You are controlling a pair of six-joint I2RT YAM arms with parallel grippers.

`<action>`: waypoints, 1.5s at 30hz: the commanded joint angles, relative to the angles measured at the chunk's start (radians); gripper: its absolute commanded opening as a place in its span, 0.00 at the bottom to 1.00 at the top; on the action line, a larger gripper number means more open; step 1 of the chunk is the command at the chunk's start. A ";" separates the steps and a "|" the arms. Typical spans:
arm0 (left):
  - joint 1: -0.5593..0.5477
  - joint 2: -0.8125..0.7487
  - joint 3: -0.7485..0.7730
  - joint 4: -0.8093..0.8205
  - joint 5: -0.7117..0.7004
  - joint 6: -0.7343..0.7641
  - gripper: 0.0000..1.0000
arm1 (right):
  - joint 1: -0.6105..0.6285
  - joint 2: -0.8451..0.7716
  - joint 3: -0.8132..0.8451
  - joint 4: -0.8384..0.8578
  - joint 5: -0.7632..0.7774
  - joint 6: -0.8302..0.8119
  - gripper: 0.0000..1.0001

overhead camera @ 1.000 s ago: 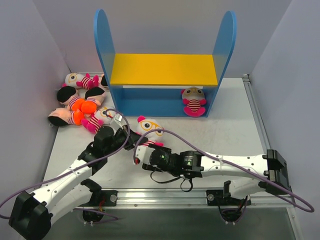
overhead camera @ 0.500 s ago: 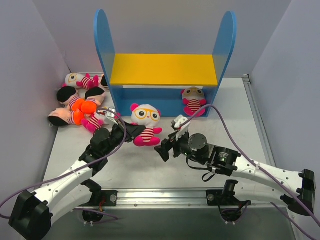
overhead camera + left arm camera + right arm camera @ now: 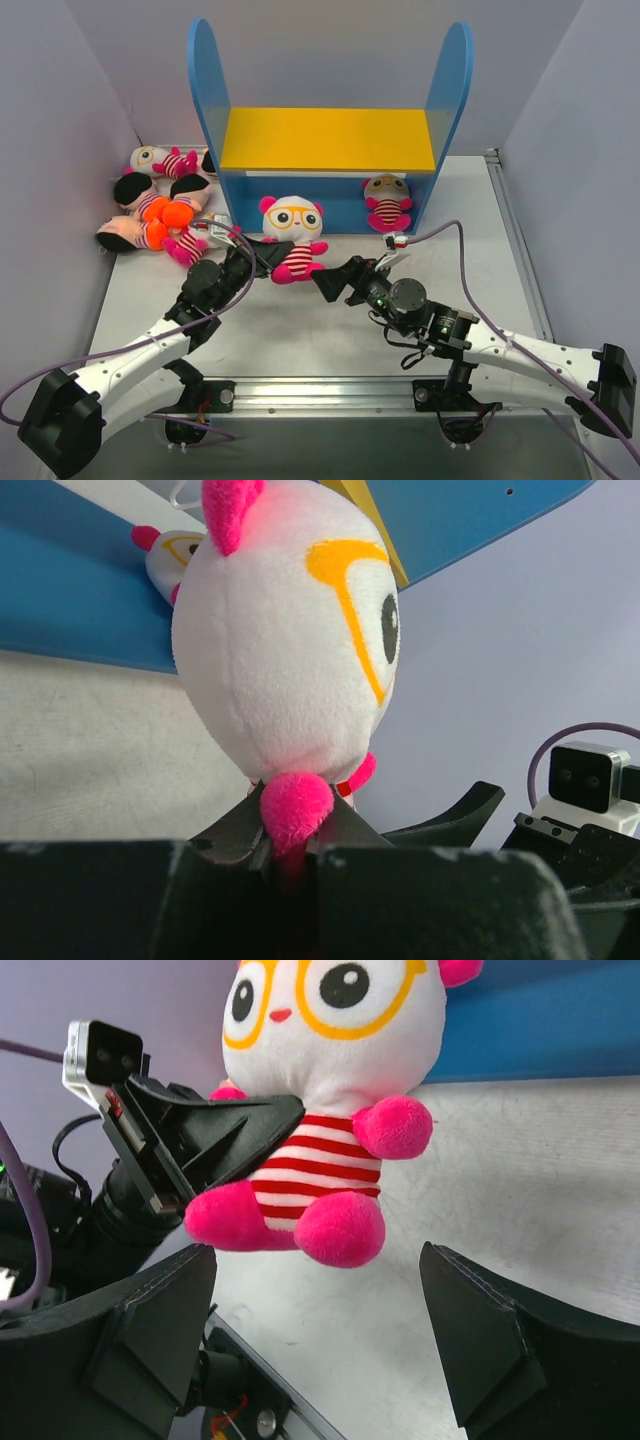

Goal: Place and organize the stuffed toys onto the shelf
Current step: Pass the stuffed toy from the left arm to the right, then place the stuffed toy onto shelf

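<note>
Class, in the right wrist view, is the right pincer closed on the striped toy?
No: the right pincer stands wide open, short of the striped toy, which the left pincer grips.

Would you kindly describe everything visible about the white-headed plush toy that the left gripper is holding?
The plush toy is soft fabric: big round white head, magenta ears, orange glasses around black eyes, red-white striped torso, magenta arms and feet. It is upright, facing the robot, before the shelf. The left gripper is shut on its torso; the open right gripper is apart from it.
</note>
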 commanded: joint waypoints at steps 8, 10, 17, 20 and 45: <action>-0.036 -0.022 0.012 0.104 -0.063 0.013 0.05 | -0.016 0.124 0.061 0.110 0.086 0.104 0.81; -0.045 -0.023 0.011 0.103 -0.069 0.016 0.05 | -0.017 0.139 0.065 0.118 0.082 0.107 0.79; -0.065 -0.014 0.006 0.116 -0.089 0.023 0.06 | -0.022 0.170 0.071 0.137 0.068 0.094 0.68; -0.077 -0.002 0.006 0.127 -0.092 0.027 0.06 | -0.025 0.170 0.065 0.145 0.069 0.090 0.58; -0.081 -0.287 0.110 -0.523 -0.309 0.187 0.80 | -0.180 0.032 -0.057 -0.004 0.039 -0.050 0.00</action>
